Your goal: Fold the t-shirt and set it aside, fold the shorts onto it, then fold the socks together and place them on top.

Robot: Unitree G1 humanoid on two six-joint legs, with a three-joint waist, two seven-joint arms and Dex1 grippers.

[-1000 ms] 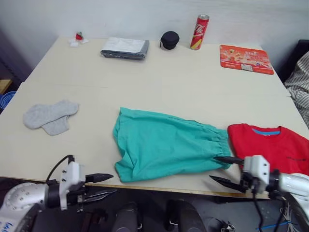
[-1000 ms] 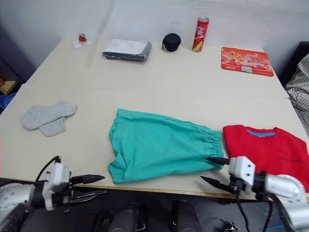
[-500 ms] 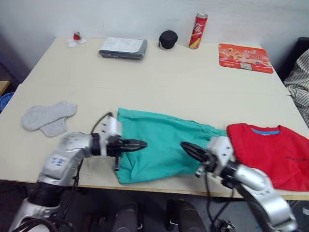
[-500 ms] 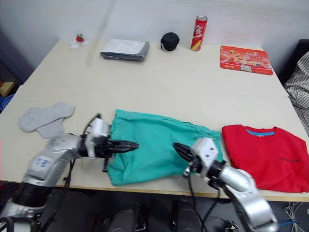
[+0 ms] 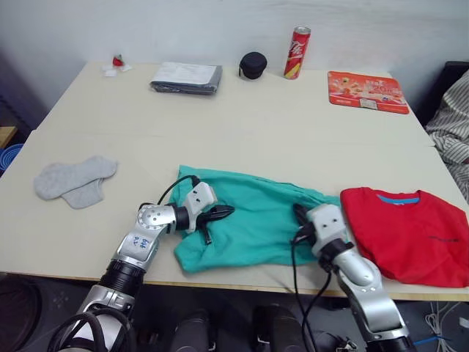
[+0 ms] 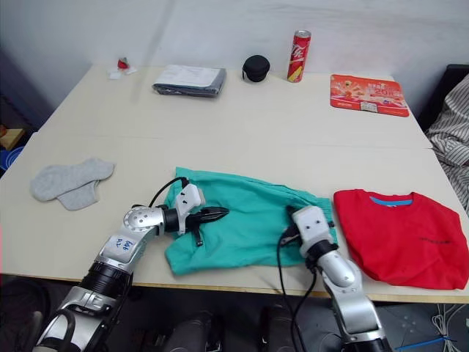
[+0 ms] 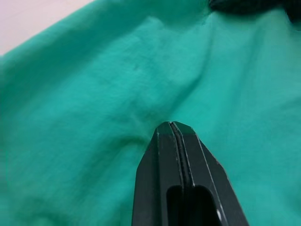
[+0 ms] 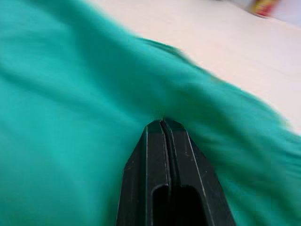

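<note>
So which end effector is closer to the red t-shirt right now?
The right. The right end effector sits on the shorts' waistband end, beside the t-shirt. The left end effector is over the shorts' far side, nearer the socks.

Pale wooden table (image 5: 293, 132) against a white wall (image 5: 183, 29); floor possibly dark.

Coca-Cola script on red can (image 5: 296, 52)

Head eyes overlook the table (image 5: 242, 132); wrist cameras hug the shorts (image 7: 94, 94).
</note>
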